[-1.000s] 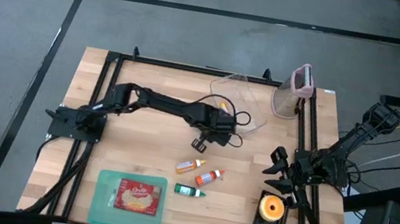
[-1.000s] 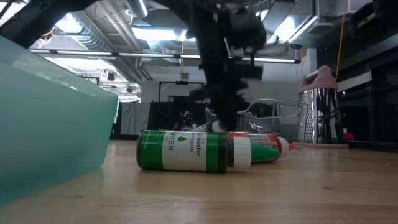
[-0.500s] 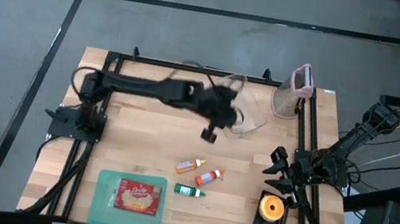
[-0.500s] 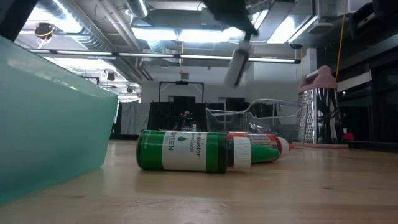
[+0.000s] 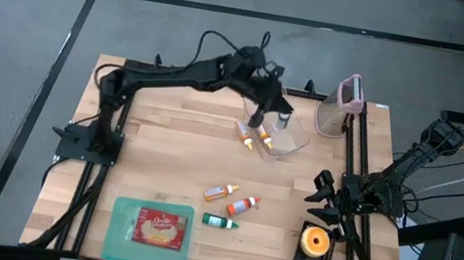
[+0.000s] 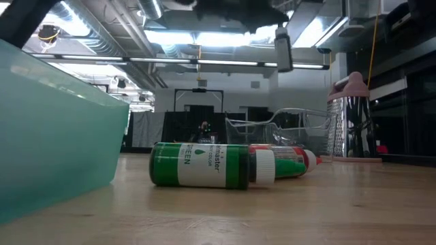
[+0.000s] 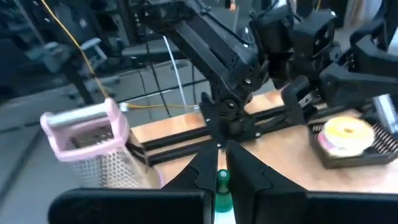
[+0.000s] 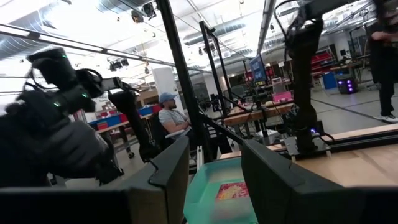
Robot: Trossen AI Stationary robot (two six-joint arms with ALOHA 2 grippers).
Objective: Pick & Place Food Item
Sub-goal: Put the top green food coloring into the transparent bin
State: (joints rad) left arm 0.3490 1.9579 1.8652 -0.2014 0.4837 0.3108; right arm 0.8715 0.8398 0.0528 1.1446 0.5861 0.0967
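1. The left end effector point(image 5: 256, 115) hangs over the clear plastic container point(image 5: 291, 139) at the table's point(image 5: 165, 138) far side, its fingers closed on a small green-capped bottle point(image 7: 221, 183).
2. Two small orange-capped bottles point(image 5: 251, 137) lie just below it, at the container's edge.
3. The right end effector point(image 5: 322, 200) waits, fingers spread, beside the orange-topped black stand point(image 5: 315, 246).
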